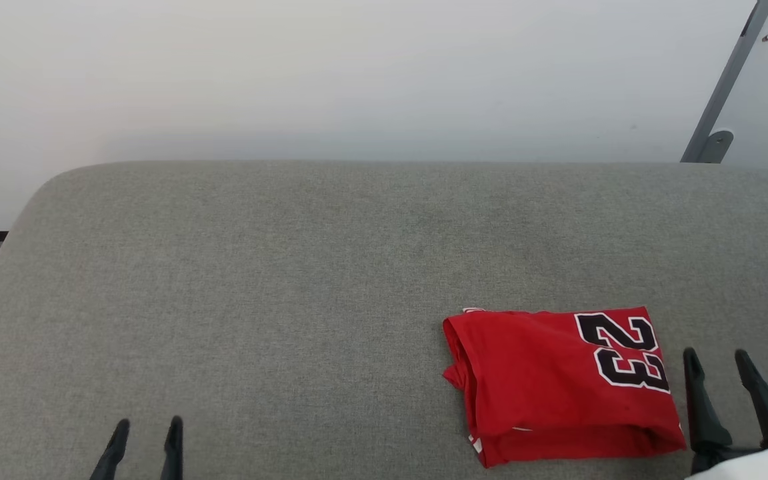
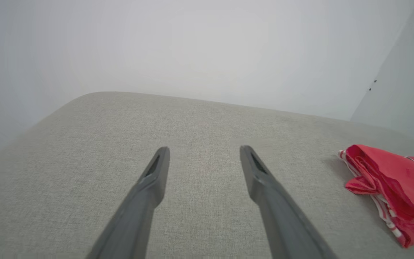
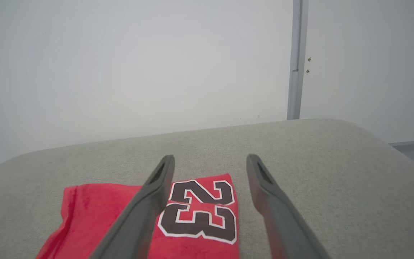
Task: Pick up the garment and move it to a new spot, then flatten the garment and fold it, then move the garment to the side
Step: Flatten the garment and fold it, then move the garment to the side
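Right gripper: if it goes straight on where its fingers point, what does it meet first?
Probably bare grey cushion, just right of the garment; the right gripper is open. Height is unclear.

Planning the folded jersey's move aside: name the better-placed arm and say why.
Right, probably. The right gripper hangs open just beside the garment, at its numeral end; the left gripper, also open, sits far across the grey cushion.

A grey fabric-covered counter [image 1: 291,267] with rounded corners spreads wide. Behind it, at twelve o'clock, stands a plain pale wall [image 1: 357,73]. A grey metal rail [image 1: 725,87] slants at two o'clock. Light is soft and even.
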Controlling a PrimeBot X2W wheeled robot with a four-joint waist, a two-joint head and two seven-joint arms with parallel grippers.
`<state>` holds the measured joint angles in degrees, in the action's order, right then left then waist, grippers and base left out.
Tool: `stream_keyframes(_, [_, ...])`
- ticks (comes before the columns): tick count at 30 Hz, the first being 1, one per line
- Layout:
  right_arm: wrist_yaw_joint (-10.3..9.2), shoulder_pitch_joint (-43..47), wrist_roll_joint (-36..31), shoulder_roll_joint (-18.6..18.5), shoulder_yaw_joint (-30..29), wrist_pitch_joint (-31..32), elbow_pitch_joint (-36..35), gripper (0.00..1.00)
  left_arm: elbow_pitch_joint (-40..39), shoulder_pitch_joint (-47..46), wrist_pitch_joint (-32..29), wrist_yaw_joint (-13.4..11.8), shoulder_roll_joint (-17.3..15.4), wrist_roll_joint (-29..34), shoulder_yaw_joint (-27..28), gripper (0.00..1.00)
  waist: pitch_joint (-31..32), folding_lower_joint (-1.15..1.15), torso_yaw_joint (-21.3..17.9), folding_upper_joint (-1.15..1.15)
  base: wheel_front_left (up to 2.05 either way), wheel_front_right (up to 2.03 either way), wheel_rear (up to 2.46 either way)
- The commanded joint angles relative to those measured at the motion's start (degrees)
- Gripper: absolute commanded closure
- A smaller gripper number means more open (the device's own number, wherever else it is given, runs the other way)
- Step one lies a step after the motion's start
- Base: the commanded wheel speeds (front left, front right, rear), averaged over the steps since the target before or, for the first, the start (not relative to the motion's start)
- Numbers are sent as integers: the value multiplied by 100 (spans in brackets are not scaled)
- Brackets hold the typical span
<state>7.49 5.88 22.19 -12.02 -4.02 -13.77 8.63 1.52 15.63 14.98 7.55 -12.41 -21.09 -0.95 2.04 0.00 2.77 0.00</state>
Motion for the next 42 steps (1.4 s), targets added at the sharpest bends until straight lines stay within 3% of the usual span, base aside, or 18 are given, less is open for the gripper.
stream_keyframes(1, [0,120,-38,41,-70,72,-103,0,-85,109,28,-12,31,48,67,0,-6,0,1,0,0,0,0])
stream_keyframes(12, [0,249,-201,237,-245,448,-524,0,-177,-7,28,-12,1,15,-70,0,-80,0,34,0,0,0,0])
stream_keyframes(18, [0,77,-445,129,-320,929,-605,0,-121,-218,28,-13,-98,-13,-255,0,-260,0,59,0,0,0,0])
stream_keyframes(24, [-1,-330,-402,-591,102,2284,-767,0,-91,-663,28,-13,-136,-150,-467,0,-788,0,64,0,0,0,0])
stream_keyframes(31, [-1,-930,146,-1351,125,4197,-831,0,-28,-1222,28,-13,-180,-220,-748,0,-1417,0,190,0,0,0,0])
stream_keyframes(37, [-1,-1216,639,-1522,156,5711,-671,0,40,-1642,28,-13,-263,-296,-970,0,-1773,0,362,0,0,0,0])
stream_keyframes(42, [1,-1238,792,-1364,258,6309,-653,0,94,-1924,28,-12,-345,-352,-1160,0,-1971,0,487,0,0,0,0])
